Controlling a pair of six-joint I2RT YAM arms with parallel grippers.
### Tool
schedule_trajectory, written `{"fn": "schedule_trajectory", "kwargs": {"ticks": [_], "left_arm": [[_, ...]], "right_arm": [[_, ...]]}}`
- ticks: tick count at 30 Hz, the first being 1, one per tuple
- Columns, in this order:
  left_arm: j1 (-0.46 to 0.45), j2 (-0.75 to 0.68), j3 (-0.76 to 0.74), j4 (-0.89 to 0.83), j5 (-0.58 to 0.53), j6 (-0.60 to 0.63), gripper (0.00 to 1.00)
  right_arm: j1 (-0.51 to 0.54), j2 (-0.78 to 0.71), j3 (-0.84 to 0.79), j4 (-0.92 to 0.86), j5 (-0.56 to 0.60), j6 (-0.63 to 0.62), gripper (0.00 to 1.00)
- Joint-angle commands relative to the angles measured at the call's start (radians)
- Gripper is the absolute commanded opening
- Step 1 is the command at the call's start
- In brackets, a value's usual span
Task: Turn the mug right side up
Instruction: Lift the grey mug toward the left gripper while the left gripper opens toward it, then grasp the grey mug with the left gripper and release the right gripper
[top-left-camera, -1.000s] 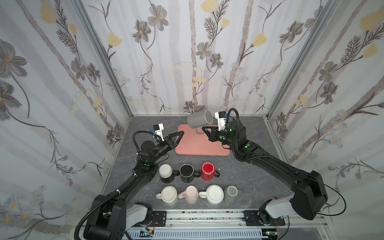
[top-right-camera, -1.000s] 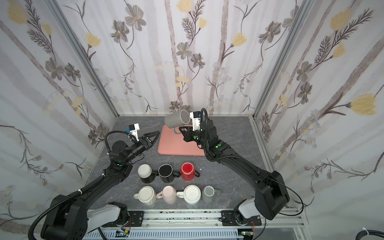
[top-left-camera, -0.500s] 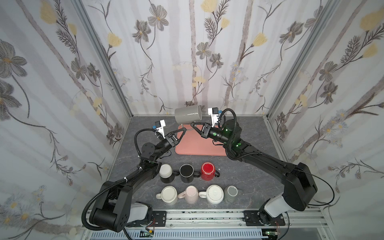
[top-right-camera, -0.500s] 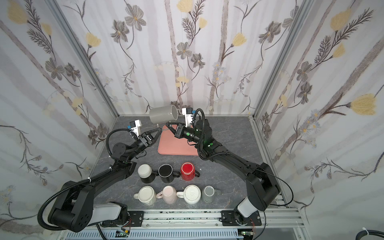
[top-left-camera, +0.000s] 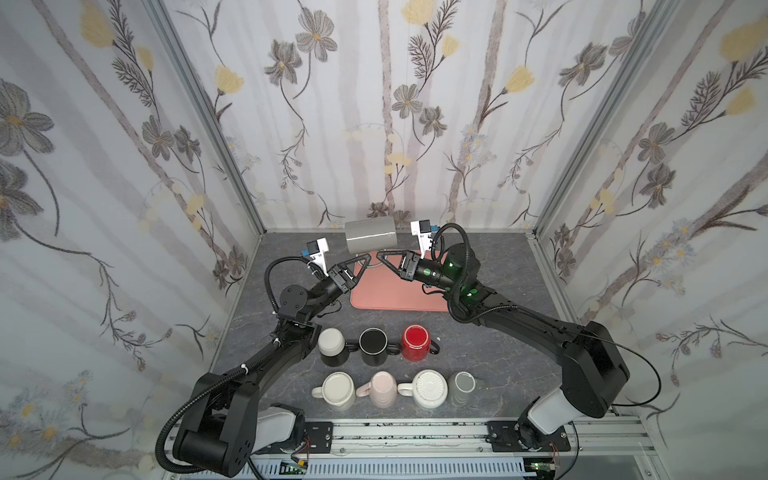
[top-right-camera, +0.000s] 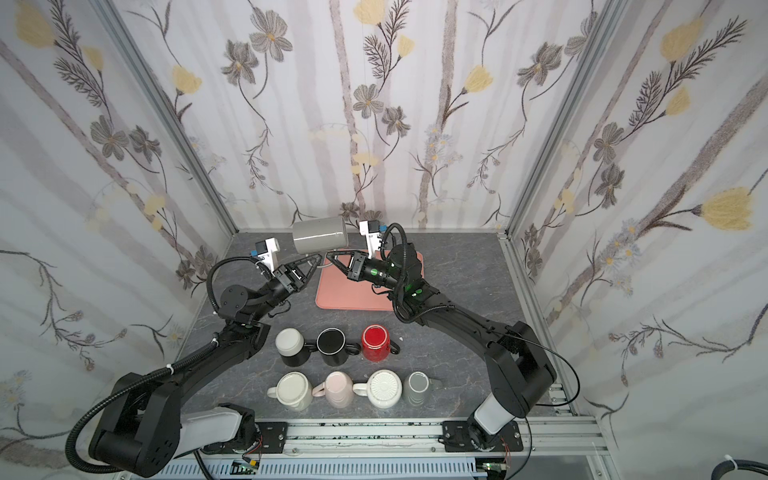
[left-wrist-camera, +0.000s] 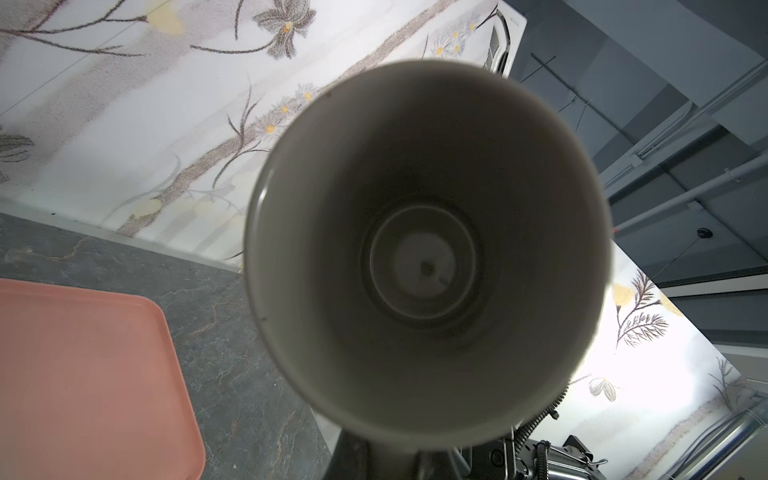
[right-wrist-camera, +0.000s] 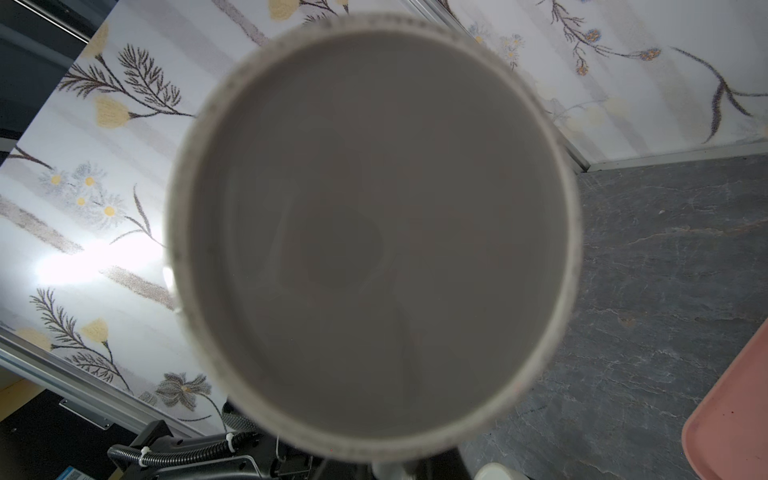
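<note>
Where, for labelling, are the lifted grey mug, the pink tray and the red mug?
grey mug (top-left-camera: 370, 237): in a top view, side wall.
pink tray (top-left-camera: 395, 293): in a top view, bare surface.
red mug (top-left-camera: 415, 337): in a top view, upturned base.

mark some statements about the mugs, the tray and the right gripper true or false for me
1. The grey mug lies on its side in the air. True.
2. Its mouth faces the right arm. False: the left wrist view looks straight into it, and the right wrist view shows its base.
3. The right gripper is open and clear of the mug. False: it is shut and holds the mug up.
4. The red mug stands on the pink tray. False: it stands on the grey table, nearer the camera than the tray.
5. The pink mug stands in a row of four. True.
</note>
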Motion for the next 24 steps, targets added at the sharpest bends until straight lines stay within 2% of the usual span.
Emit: {"fn": "schedule_trajectory", "kwargs": {"ticks": [1,4,6,9,11,14,16,20,24], "left_arm": [[0.002,-0.03,0.05,-0.129,-0.033,0.116,0.0],[0.002,-0.057,0.094,-0.302,-0.074,0.199,0.0],[0.001,-0.074,0.14,-0.454,-0.112,0.28,0.0],[-0.003,-0.086,0.219,-0.686,-0.191,0.408,0.0],[-0.023,-0.062,0.312,-0.884,-0.287,0.523,0.0],[-0.087,0.042,0.477,-1.168,-0.49,0.677,0.0],[-0.119,0.13,0.565,-1.291,-0.594,0.732,0.0],[-0.146,0.301,0.693,-1.417,-0.726,0.788,0.0],[-0.148,0.47,0.823,-1.49,-0.789,0.837,0.0]], "right_arm": [[0.002,-0.013,-0.004,0.05,-0.003,-0.013,0.08],[-0.002,-0.048,-0.013,-0.044,0.054,-0.073,0.36],[-0.007,-0.083,-0.027,-0.129,0.112,-0.132,0.48],[-0.019,-0.139,-0.05,-0.264,0.215,-0.206,0.51],[-0.041,-0.179,-0.081,-0.33,0.264,-0.231,0.51],[-0.089,-0.232,-0.148,-0.373,0.297,-0.229,0.52],[-0.114,-0.261,-0.188,-0.376,0.306,-0.222,0.52],[-0.154,-0.317,-0.249,-0.406,0.336,-0.224,0.52],[-0.171,-0.353,-0.276,-0.44,0.353,-0.239,0.53]]}}
